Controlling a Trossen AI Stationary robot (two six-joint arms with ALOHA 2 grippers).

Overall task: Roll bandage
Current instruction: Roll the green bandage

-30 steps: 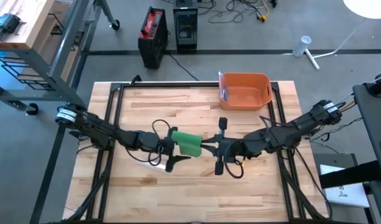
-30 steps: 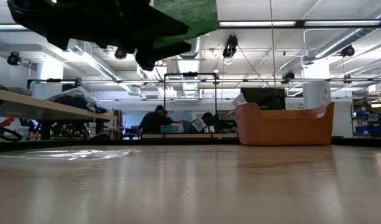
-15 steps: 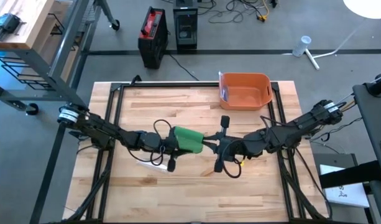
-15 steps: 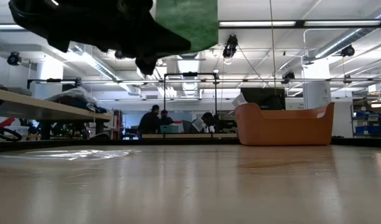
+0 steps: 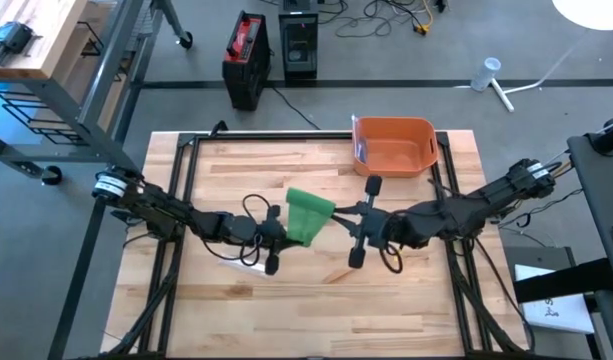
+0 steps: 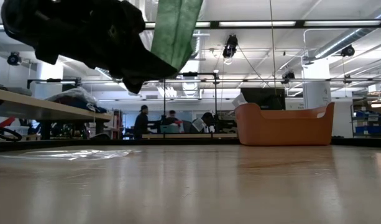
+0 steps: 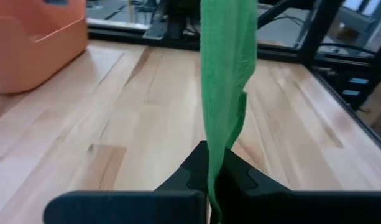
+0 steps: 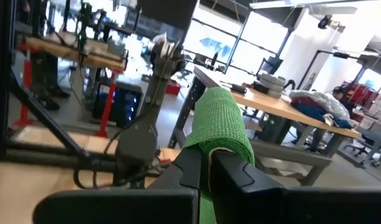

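A green bandage hangs in the air over the table's middle, between my two grippers. My left gripper is shut on its left end, my right gripper on its right end. From the left wrist the bandage is a flat strip running away from the shut fingers. From the right wrist its end looks rolled into a thick bundle. The low view has the bandage high above the tabletop beside a dark gripper. My left gripper pinches the strip's near end between its two fingers, coming level from the table's left. The strip stands on edge and is lifted clear of the table. My right gripper pinches the rolled end between its two fingers, level from the table's right, clear of the table.
An orange bin stands at the table's far edge, right of the middle. A clear wrapper lies on the wood under my left arm. Bare wood lies toward the near edge. People move in the room beyond the table.
My left gripper has shut on the bandage's left end. My right gripper has drawn a little toward the table's right edge and turned. The bandage has turned with it, its far part rising into a wider green flap.
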